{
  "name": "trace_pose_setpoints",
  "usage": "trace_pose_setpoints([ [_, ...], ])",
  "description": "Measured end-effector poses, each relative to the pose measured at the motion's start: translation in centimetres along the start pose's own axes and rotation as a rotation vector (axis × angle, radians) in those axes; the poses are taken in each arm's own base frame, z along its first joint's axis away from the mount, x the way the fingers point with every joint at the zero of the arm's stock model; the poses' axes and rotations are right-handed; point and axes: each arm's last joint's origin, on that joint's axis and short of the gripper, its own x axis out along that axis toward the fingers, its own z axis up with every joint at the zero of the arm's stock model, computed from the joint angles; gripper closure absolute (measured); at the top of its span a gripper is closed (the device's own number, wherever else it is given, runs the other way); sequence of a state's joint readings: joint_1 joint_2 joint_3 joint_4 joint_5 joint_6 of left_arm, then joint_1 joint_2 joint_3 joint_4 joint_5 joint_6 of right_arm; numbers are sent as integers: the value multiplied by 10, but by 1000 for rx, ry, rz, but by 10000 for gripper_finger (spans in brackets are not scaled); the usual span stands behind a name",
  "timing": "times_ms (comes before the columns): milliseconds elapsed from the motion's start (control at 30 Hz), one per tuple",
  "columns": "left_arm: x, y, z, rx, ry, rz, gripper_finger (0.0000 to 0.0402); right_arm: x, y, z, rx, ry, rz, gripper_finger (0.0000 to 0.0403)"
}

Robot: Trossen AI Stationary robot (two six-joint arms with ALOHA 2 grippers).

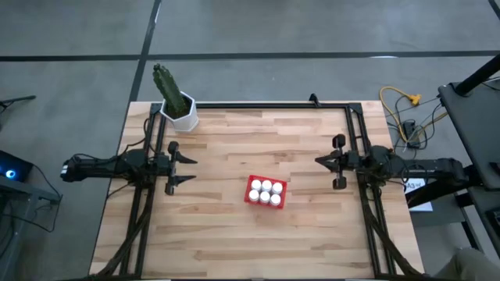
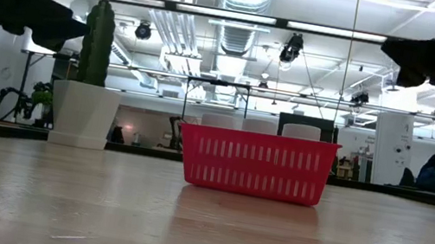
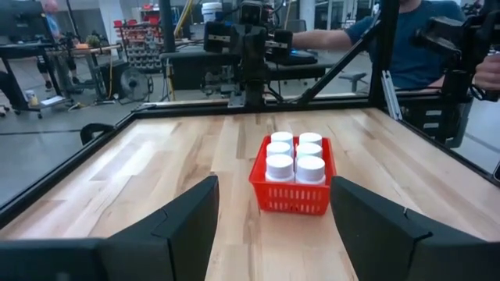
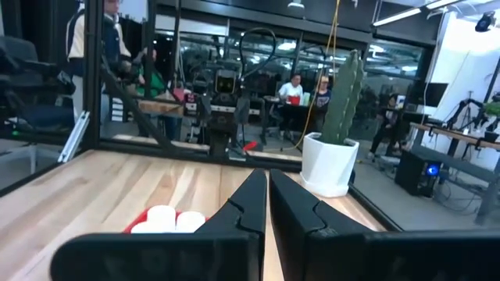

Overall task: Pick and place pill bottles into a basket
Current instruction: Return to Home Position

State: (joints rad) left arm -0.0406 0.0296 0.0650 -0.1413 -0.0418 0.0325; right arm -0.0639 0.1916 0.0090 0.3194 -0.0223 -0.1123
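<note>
The red basket stands on the wooden table a little right of its middle. Several white pill bottles stand upright inside it, packed close together; they also show in the left wrist view. My left gripper hovers open and empty at the table's left side, pointing at the basket. My right gripper hovers at the table's right side, shut and empty, pointing toward the table's left. The right wrist view shows the bottle caps just beside its shut fingers.
A white hexagonal pot with a green cactus stands at the table's far left corner. A dark frame runs along the table's far, left and right edges. People sit beyond the table.
</note>
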Motion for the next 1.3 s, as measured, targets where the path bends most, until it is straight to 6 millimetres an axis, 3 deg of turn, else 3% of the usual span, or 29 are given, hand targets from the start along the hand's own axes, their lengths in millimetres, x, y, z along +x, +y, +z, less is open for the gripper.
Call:
trace_pose_setpoints([
  [233,0,0,0,0,-2,0,175,-12,0,2,12,-31,1,394],
  [733,1,0,1,-2,-32,-2,175,-12,2,-1,87,5,43,394],
  [1067,2,0,0,-2,-28,-3,175,-12,7,-4,187,37,213,394],
  [1300,2,0,0,-41,-27,-5,176,-12,7,-8,194,75,222,394],
])
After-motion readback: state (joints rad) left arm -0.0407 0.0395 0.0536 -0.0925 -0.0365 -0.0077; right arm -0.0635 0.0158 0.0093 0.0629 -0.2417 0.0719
